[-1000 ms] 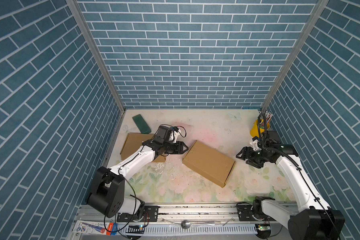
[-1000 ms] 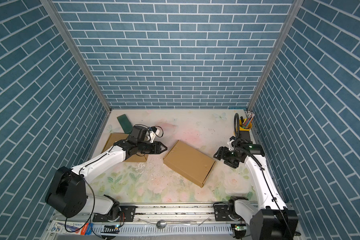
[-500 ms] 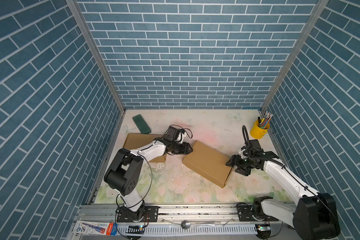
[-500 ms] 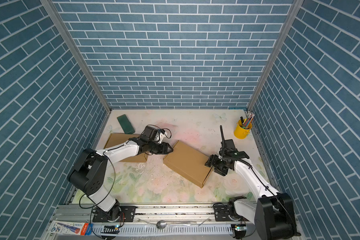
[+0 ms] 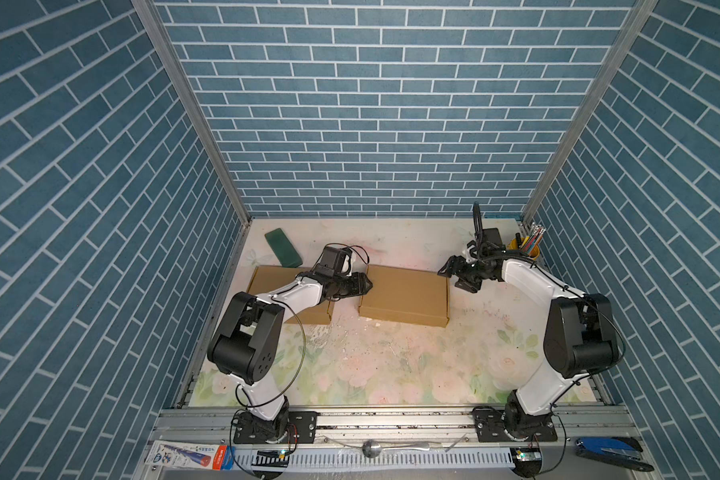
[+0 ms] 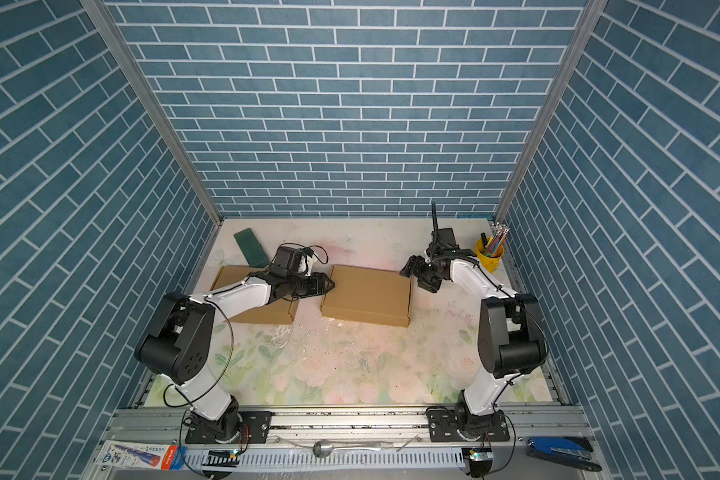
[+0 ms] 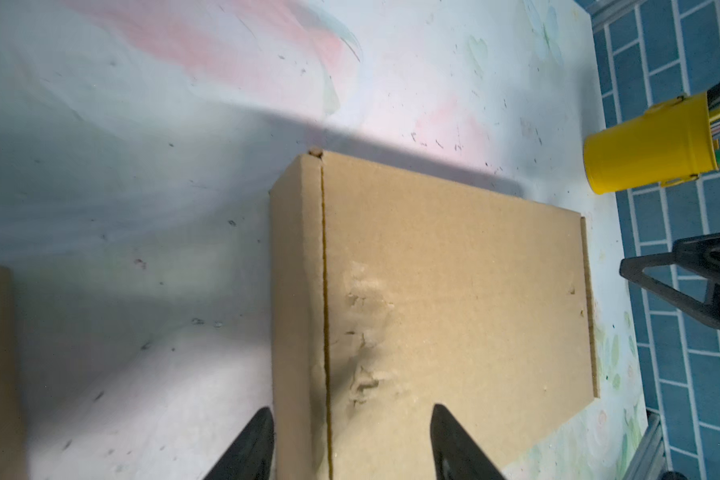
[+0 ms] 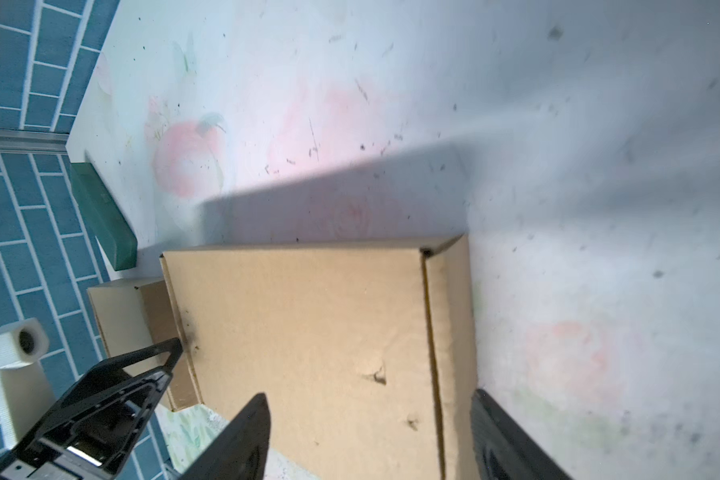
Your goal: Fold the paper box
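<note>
Brown cardboard box [image 5: 404,295], flat and closed, lies at the middle of the bench [image 5: 391,365], and I have it bracketed. My left fingers [image 5: 366,284] are spread open over its left end, one tip above the lid and one beside the end wall. My right fingers [image 5: 454,275] are likewise open at its far right corner, gripping nothing.

The risk I see is the lid: it is dented and scuffed near my left tips, so a hard pinch could crush the wall rather than seat a flap. Pushing from one end alone would likely skid the box toward the yellow pencil cup [image 5: 531,251] by my right arm, or into the second flat cardboard box [image 5: 267,282] under my left arm.

The bench wears a pale floral print, speckled with crumbs and scratches — slippery, I judge. A dark green block [image 5: 283,248] rests near the far left corner. Blue brick-patterned walls [image 5: 371,124] close in on three sides.
</note>
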